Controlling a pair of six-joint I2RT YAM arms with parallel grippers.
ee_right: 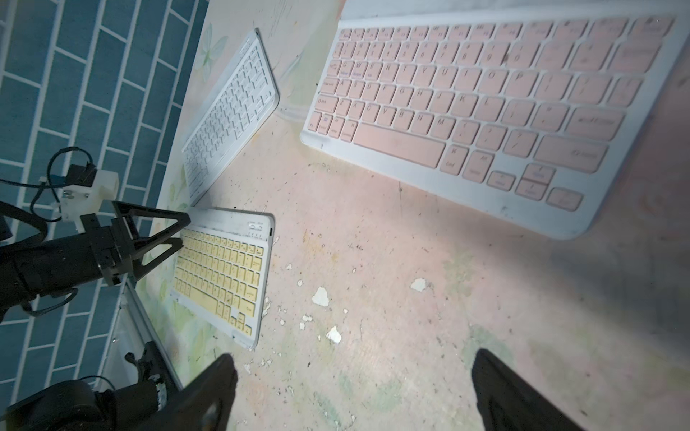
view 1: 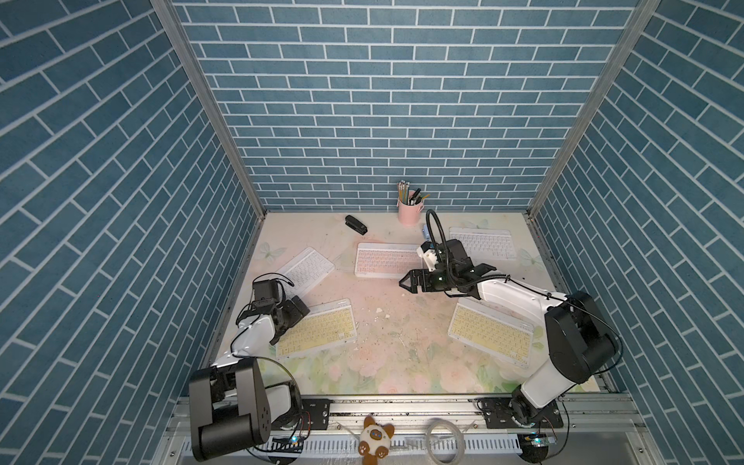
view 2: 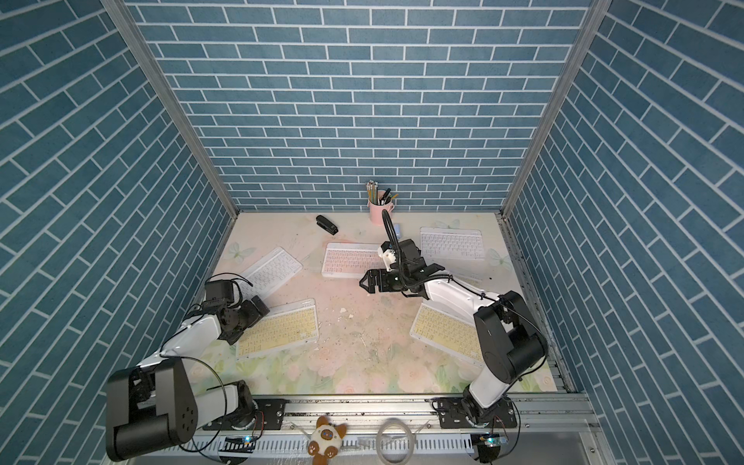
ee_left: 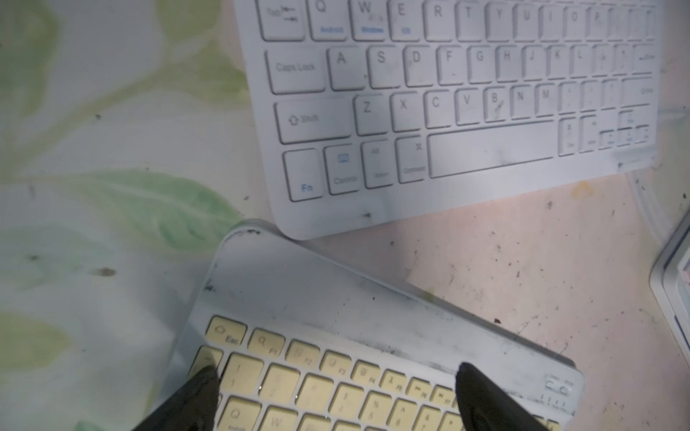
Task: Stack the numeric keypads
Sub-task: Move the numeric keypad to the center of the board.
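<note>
Several keyboards lie flat and apart on the floral table. They are a white one (view 1: 306,267) at back left, a pink one (view 1: 386,261) in the middle back, a white one (view 1: 483,243) at back right, a yellow one (view 1: 318,328) at front left and a yellow one (view 1: 491,334) at front right. My left gripper (ee_left: 336,377) stands open just above the front-left yellow keyboard's (ee_left: 336,309) top key rows, holding nothing. My right gripper (view 1: 404,284) hovers open over bare table just in front of the pink keyboard (ee_right: 485,104), with nothing between its fingers (ee_right: 220,388).
A black stapler (view 1: 356,224), a pink pencil cup (view 1: 410,209) and a small blue item (view 1: 425,231) stand along the back wall. White flakes (view 1: 380,311) litter the table's middle. Blue brick walls close in on three sides. A plush cat (view 1: 376,439) sits on the front rail.
</note>
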